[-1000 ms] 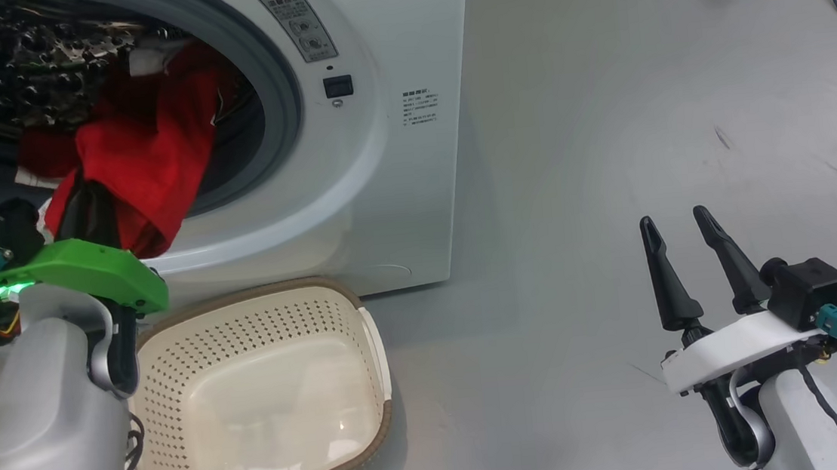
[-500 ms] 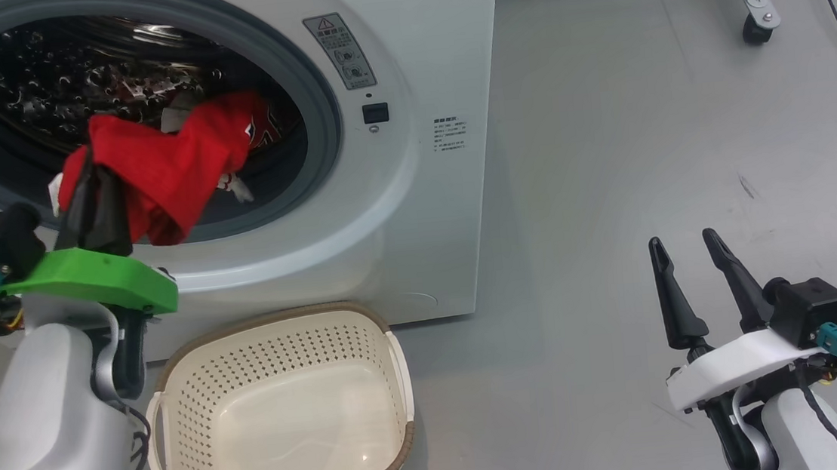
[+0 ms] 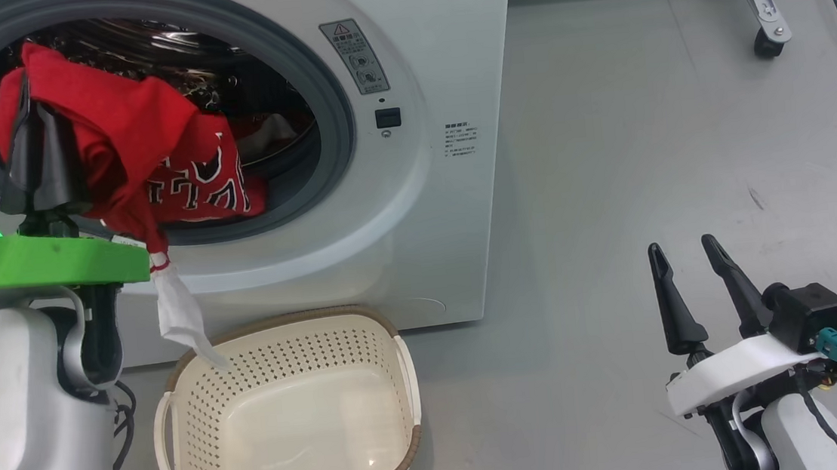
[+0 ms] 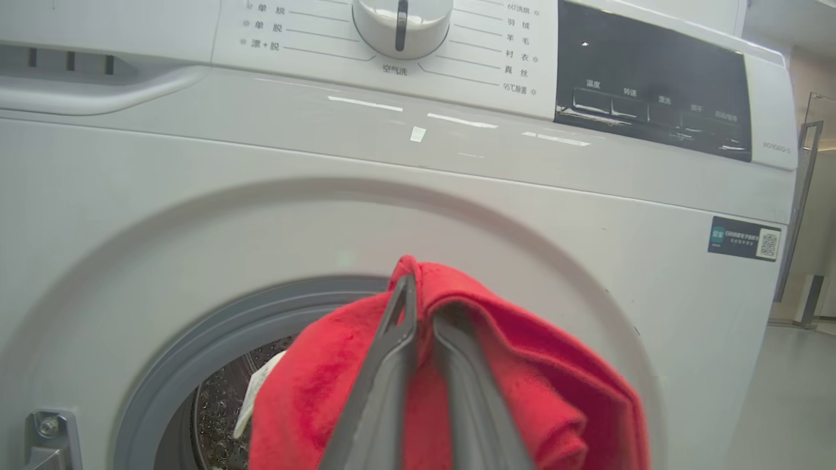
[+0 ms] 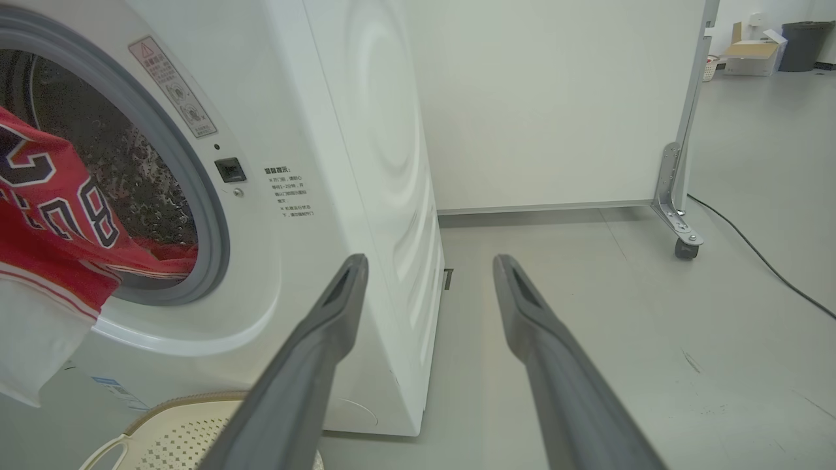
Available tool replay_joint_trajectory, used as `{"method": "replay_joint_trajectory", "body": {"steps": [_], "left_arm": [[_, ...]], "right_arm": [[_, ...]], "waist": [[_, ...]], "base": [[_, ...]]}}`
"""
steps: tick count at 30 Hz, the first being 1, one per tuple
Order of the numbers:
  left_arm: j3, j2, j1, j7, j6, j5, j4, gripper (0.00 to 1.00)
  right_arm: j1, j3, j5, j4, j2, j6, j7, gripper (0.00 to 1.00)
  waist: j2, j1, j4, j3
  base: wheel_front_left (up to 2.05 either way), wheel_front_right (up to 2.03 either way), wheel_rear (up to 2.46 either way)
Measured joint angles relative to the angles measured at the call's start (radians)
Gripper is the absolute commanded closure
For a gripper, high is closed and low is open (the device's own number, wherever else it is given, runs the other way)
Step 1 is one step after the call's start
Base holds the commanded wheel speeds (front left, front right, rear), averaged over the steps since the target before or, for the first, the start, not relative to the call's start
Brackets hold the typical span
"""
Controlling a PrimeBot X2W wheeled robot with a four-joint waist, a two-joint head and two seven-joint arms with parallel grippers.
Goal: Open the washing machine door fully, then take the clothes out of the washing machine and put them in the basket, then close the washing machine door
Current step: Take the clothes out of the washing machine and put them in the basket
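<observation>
The washing machine [image 3: 441, 150] stands open; the clothes [image 3: 154, 152], lifted higher out of the drum than a second ago, dangle a white end at the basket [image 3: 409, 387]; release looks next; left gripper [image 4: 423, 307] jaws clamped on them; right gripper [image 3: 681, 246] jaws apart.

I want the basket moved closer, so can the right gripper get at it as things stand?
Probably yes: the right gripper stands open, and just grey floor separates it from the basket, though it is some way off.

A smooth grey floor [image 3: 644, 132] ran to a white partition [image 5: 555, 98] on a caster [image 3: 767, 45]. A black cable [image 5: 751, 254] trailed nearby, with a cardboard box [image 5: 744, 49] beyond.
</observation>
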Motion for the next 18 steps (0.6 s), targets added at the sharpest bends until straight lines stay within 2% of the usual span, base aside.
{"method": "replay_joint_trajectory", "body": {"steps": [18], "left_arm": [[0.031,-0.011,0.068,-0.005,-0.004,0.015,-0.221,1.0]], "right_arm": [[0.0,0.001,0.003,-0.021,-0.001,0.0,0.0,0.0]], "waist": [[0.0,0.0,-0.002,0.044]], "base": [[0.0,0.0,0.0]]}}
